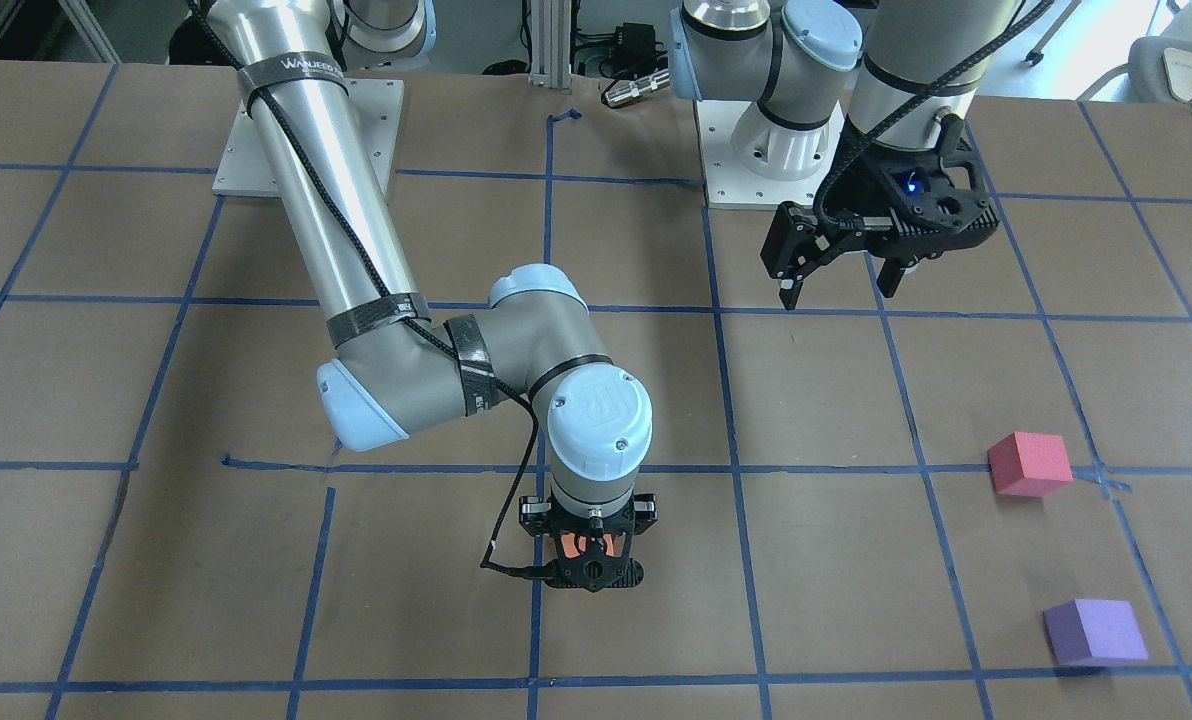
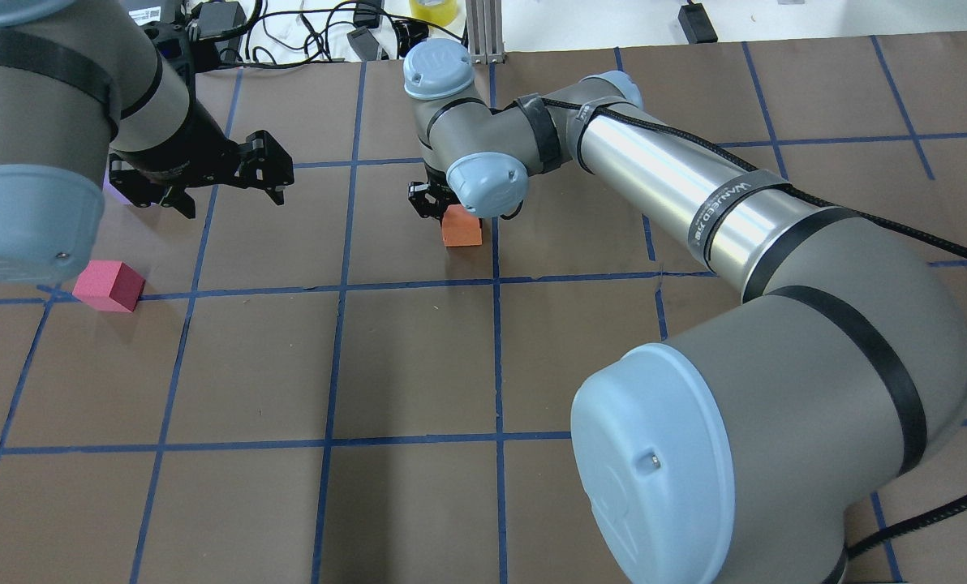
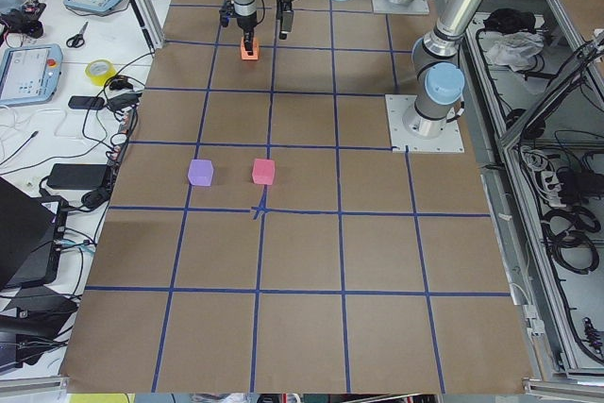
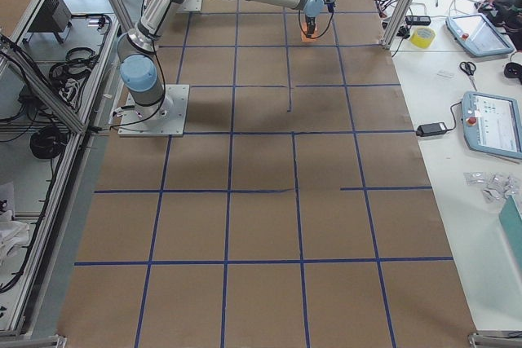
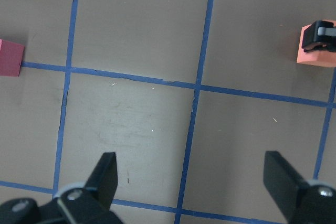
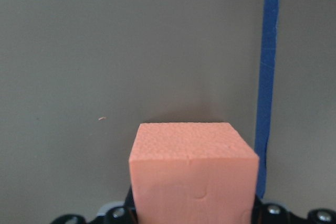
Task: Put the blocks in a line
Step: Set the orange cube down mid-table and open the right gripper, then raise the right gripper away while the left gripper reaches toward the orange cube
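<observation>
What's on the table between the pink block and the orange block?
Nothing. Between the pink block and the orange block there is only bare brown table with blue tape lines, as the left wrist view shows.

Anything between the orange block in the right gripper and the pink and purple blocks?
Nothing visible: only blue tape lines cross between the orange block and the pink block and purple block. The open left gripper hovers nearby, toward the robot's base.

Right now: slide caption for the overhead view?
Right gripper grips the orange block mid-table; left gripper hangs open beyond the pinkish-red block.
</observation>
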Robot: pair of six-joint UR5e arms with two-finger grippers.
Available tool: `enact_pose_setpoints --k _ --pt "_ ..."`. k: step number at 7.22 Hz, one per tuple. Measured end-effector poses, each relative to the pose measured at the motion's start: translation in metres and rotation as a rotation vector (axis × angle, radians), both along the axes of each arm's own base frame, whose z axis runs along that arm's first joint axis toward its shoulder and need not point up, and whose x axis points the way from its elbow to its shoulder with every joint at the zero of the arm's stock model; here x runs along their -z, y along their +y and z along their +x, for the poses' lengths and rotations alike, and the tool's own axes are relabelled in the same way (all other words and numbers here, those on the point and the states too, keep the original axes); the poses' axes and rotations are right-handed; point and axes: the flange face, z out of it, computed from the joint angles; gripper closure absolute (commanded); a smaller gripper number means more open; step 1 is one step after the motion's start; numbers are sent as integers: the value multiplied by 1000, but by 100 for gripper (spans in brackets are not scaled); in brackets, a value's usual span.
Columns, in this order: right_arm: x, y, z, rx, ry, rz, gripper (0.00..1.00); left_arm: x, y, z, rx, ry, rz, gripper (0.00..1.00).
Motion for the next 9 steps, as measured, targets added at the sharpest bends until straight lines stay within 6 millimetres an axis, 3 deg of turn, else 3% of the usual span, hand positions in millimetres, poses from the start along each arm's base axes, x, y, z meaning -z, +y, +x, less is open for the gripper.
enact_pose_setpoints --k 3,4,5,7,9 --pt "-10 -2 3 8 -18 -42 0 -8 -21 6 -2 -2 -120 0" --pt "-22 -2 0 13 -22 -57 0 -10 -27 11 2 -8 -148 0" --pt "-49 -2 -10 20 -23 -70 0 -11 -30 13 4 -9 -159 0" --pt "-118 1 -61 33 -10 -58 0 -9 -33 16 29 -14 -165 0" --pt "-181 9 -137 -15 1 -43 0 -18 -41 20 32 -68 -176 0"
